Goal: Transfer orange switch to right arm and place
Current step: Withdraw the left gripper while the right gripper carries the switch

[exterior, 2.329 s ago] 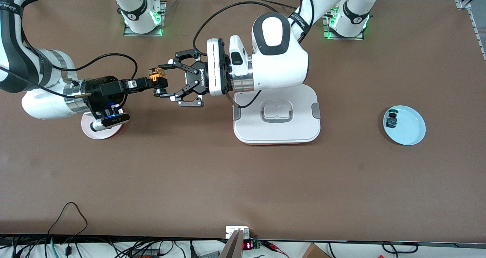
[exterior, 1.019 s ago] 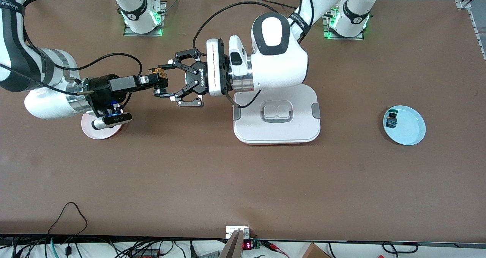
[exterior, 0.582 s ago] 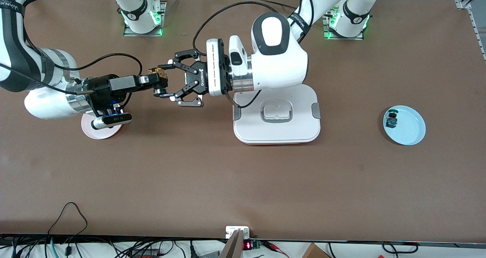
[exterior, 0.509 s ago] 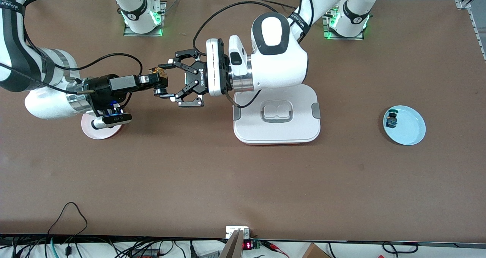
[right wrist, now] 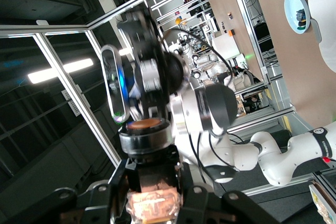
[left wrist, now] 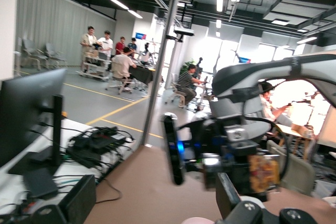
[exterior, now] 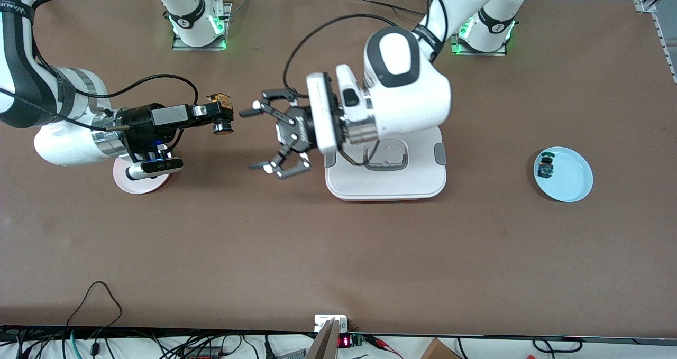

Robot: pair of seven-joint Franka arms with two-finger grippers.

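Note:
The orange switch (exterior: 222, 105) has an orange-yellow body and a black round collar. My right gripper (exterior: 218, 114) is shut on it and holds it in the air above the table. In the right wrist view the switch (right wrist: 153, 195) sits between the fingers, button face pointing away. My left gripper (exterior: 253, 138) is open and empty, a short gap from the switch, over bare table beside the white lidded box (exterior: 423, 182). The left wrist view shows my open left gripper (left wrist: 157, 208) and the switch (left wrist: 264, 174) held farther off.
A pink plate (exterior: 132, 183) lies under the right wrist. A light blue plate (exterior: 574, 176) at the left arm's end of the table holds a blue-bodied switch (exterior: 545, 167). Cables and boxes line the table edge nearest the front camera.
My left gripper, which was closed on the switch, has opened, pulled back toward the left arm's end and turned. The switch is now in my right gripper, which has hardly moved.

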